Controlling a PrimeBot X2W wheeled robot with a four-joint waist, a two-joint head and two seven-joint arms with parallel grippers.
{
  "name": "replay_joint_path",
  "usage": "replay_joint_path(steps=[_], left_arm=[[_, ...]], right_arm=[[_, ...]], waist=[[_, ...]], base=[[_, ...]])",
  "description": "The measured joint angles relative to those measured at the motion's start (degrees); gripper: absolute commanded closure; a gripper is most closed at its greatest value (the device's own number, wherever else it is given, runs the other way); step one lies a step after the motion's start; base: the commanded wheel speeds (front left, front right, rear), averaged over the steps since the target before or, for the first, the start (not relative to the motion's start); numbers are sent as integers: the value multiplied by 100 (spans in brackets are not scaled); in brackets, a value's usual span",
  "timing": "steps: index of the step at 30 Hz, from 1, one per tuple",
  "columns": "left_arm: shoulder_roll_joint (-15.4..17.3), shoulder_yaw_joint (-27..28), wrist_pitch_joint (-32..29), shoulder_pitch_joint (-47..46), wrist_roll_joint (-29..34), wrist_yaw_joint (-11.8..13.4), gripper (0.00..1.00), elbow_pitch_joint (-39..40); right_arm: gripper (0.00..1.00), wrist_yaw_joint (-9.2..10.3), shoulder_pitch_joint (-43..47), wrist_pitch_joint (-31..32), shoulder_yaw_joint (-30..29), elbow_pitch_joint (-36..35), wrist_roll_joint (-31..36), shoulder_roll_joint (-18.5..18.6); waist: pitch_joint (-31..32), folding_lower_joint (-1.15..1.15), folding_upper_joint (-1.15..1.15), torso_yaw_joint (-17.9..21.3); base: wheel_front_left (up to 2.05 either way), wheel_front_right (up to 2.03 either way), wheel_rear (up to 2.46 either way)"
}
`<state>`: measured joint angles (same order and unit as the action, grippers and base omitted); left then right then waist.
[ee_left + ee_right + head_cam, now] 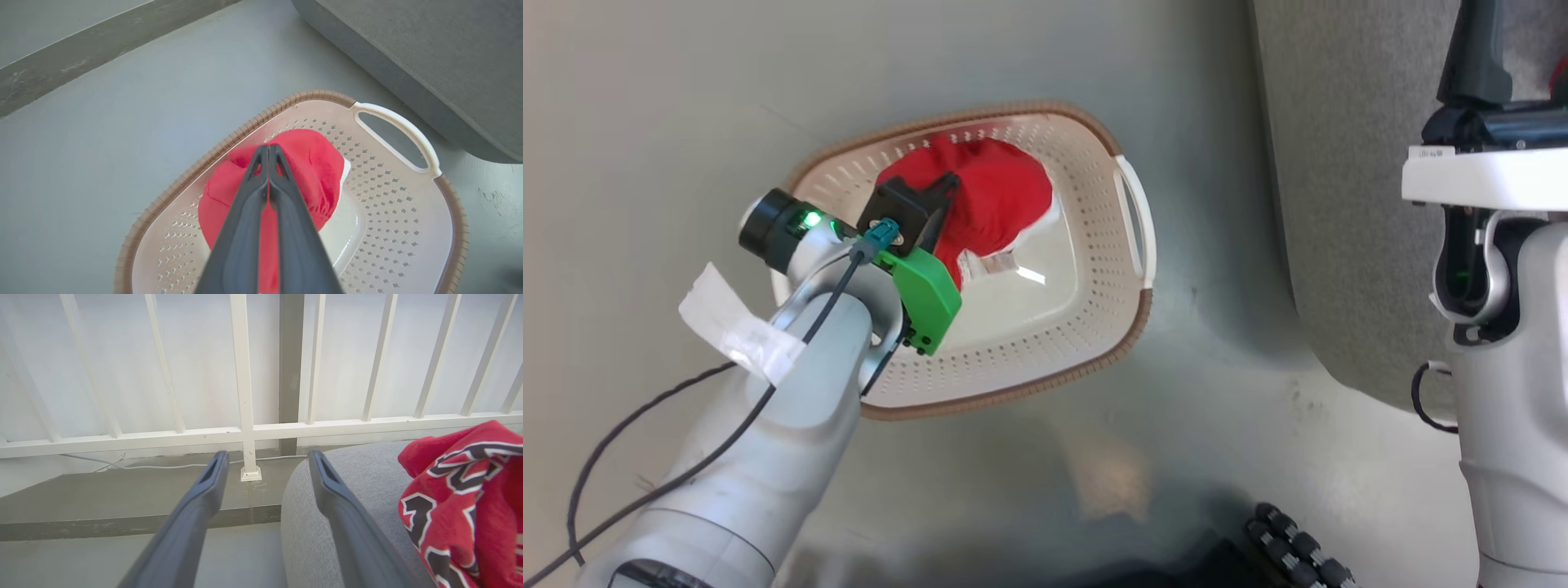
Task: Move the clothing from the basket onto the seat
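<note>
Fingers (245, 228) of the left end effector (268, 150) were clenched on red clothing (314, 171) inside the basket (408, 228). Beyond the basket, the right end effector (267, 457) hung released at the sofa's (367, 477) edge, near a lettered garment (461, 498).

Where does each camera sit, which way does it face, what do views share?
Head view: on the head, looking down at the basket on the floor beside the sofa; left arm and right arm show.
Left wrist view: on that wrist, looking along the left gripper, fingers shut, at the red garment.
Right wrist view: on that wrist, looking past the right gripper, fingers open, toward a white railing; lettered garment on the sofa.
Shared: head and left wrist see basket, red garment, sofa.
</note>
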<state>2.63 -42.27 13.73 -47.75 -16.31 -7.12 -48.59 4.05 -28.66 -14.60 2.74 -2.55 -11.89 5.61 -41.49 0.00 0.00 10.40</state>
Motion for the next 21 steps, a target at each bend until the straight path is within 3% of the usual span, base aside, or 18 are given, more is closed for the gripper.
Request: replay_joint_path(steps=[15, 21], left_arm=[[-9, -89, 52, 698, -177, 19, 100, 1116], [-11, -99, 53, 989, -347, 159, 100, 1491]], right_arm=[[0, -4, 584, 0, -291, 242, 36, -1], [0, -59, 772, 0, -312, 296, 36, -8]], waist=[[1015, 0, 0, -372], [1424, 0, 0, -487]], base=[[0, 0, 0], [0, 0, 0]])
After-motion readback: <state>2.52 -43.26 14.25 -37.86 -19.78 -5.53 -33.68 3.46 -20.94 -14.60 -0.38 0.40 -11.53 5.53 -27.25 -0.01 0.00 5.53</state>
